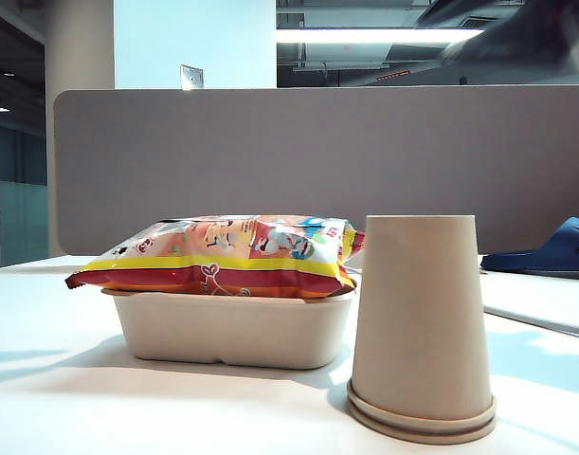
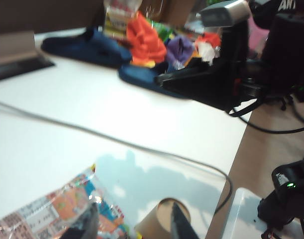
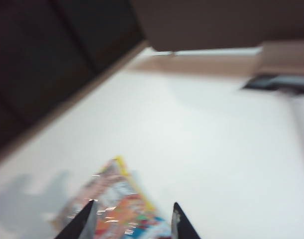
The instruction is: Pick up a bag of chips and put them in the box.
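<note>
White tabletop [image 1: 43,398] with a grey divider behind it, and the bag of chips [image 1: 223,254] is already lying flat across the top of the box [image 1: 232,332], its long side running along the box's long side. An upside-down paper cup [image 1: 422,332] stands just beside the box. The left gripper [image 2: 134,221] hangs above the bag's end near the cup, fingers partly open and holding nothing. The right gripper [image 3: 133,221] moves high up on the cup's side of the bag, fingers parted, also empty and not touching. Looks to me like neither arm is clearly closer, and the bag is basically placed.
</note>
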{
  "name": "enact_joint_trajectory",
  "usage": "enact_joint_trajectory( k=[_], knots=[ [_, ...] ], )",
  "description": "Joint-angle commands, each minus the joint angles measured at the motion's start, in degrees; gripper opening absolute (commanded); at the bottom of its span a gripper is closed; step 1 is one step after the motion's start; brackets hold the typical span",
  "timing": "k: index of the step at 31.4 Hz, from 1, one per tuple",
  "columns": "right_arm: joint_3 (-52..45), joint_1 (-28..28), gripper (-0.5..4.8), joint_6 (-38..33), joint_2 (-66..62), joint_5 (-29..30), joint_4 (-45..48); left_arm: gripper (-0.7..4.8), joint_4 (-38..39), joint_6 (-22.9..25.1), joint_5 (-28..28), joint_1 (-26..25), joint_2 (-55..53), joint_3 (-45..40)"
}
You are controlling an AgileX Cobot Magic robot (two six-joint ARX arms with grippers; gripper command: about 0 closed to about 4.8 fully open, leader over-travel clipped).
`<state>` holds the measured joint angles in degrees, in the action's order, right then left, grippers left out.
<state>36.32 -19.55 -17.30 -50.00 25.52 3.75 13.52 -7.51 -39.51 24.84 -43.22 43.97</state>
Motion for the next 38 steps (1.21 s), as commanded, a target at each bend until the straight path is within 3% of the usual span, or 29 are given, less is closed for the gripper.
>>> enact_joint_trajectory(
  k=[1,6,11,21,38],
  knots=[
    [4.26,-0.07,1.89,8.68,5.01,-7.52,-14.01,1.87,-0.33,0.00,0.07,0.02,3.34,0.28],
    [9.31,-0.09,1.73,13.00,14.01,-18.93,-25.75,1.87,2.40,0.02,4.13,0.02,9.49,0.28],
    [10.03,-0.09,1.66,15.10,23.04,-23.71,-31.15,1.87,6.16,0.20,8.94,0.04,16.92,0.28],
    [10.01,-0.09,1.66,15.43,38.23,-24.35,-43.43,1.84,10.54,0.00,15.45,0.04,31.02,0.28],
    [9.77,-0.04,1.65,12.57,47.04,-23.91,-54.69,1.83,23.23,0.42,17.81,0.04,40.22,0.28]
  ],
)
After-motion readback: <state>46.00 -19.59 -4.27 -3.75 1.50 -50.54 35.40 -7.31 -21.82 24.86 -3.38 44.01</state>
